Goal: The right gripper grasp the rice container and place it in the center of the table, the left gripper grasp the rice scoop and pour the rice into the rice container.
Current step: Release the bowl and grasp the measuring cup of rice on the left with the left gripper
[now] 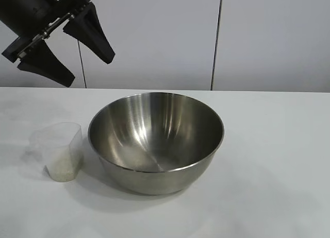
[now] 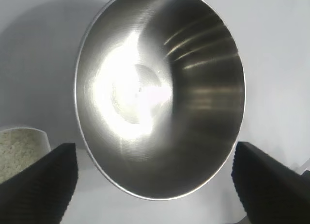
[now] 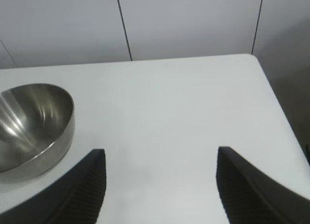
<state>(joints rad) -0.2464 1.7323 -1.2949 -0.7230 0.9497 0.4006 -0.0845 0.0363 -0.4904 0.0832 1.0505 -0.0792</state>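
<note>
White wall panels (image 1: 154,37) behind the table (image 1: 278,160), with dark thin lines between them. Nothing between the bowl and the cup, nothing in the way on the bare white top. Rice container (image 1: 156,140): a big, round, shiny steel bowl, deep, with curved sides and bright streaks of light inside. Standing upright near the middle of the table, seen from the outside camera. Nothing inside it, just the smooth flat bottom. Rice scoop (image 1: 58,150): a small cloudy plastic cup, much smaller than the bowl, standing upright just beside the bowl on its left, close but apart from it. Rice (image 1: 63,166) inside the cup, little white grains filling the lower part, seen from above as a pale grainy heap in the left wrist view. Left claw (image 1: 67,42): black, up high at the top left corner of the outside view, above and behind the cup, pointing down at a slant, fingers spread wide, holding nothing, touching nothing. Both dark ribbed fingers (image 2: 43,180) showing in the left wrist view with the bowl between them farther off. Right claw (image 3: 160,185): out of the outside view, over bare table beside the bowl, well apart from it, fingers spread, holding nothing.
</note>
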